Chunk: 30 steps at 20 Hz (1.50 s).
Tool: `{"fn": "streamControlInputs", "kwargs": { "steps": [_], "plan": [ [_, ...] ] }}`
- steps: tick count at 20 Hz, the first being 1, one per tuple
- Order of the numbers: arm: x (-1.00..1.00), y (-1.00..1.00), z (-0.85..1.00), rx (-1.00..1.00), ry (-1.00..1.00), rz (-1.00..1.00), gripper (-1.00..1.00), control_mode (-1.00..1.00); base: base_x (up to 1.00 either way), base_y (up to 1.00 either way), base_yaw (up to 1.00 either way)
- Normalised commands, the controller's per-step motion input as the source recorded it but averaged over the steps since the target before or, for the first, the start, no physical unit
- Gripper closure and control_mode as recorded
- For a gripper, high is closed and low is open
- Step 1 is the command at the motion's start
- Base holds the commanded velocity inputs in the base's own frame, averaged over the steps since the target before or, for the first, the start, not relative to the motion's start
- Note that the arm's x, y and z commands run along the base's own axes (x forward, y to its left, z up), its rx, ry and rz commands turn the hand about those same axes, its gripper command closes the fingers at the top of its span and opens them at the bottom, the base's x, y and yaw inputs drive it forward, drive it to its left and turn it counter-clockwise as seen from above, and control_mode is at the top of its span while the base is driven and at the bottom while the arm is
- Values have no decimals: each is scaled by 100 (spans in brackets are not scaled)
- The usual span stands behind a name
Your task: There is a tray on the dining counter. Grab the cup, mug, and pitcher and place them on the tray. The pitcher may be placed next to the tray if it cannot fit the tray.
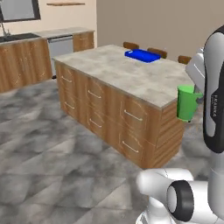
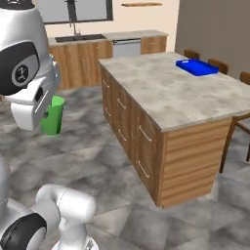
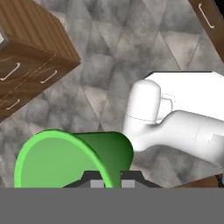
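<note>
The bright green cup (image 1: pixel 187 105) hangs in the air off the near corner of the dining counter (image 1: pixel 131 76), above the floor, with my gripper (image 1: pixel 197 99) shut on its rim. In the hand view the cup (image 3: pixel 65 162) lies open-mouthed right at my fingertips (image 3: pixel 94 183). From the right base view the cup (image 2: pixel 53 117) peeks out beside the hand. The blue tray (image 1: pixel 142 55) lies at the far end of the dining counter (image 2: pixel 171 95), well away from the cup, and shows as a flat tray (image 2: pixel 197 67) near the chairs. The mug and the pitcher are out of view.
Wooden chairs (image 1: pixel 157 52) stand along the counter's far side. The counter's drawer fronts (image 1: pixel 109 113) face the open grey floor (image 1: pixel 52 166). A wall counter with a sink (image 2: pixel 80 37) and a dishwasher (image 1: pixel 61 46) runs along the back.
</note>
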Motion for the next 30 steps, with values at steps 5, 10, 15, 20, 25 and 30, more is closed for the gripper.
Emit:
{"fn": "streamControlInputs", "kwargs": {
  "steps": [5, 10, 15, 20, 25, 30],
  "plan": [
    [0, 0, 0, 0, 0, 0, 100, 100, 51, -56, -60],
    [0, 0, 0, 0, 0, 0, 100, 100, 69, -23, -67],
    [0, 0, 0, 0, 0, 0, 100, 100, 99, 4, -60],
    [0, 0, 0, 0, 0, 0, 100, 100, 100, 17, -44],
    [0, 0, 0, 0, 0, 0, 100, 100, 100, 0, -43],
    [0, 0, 0, 0, 0, 0, 100, 100, 100, 0, -41]
  ]
}}
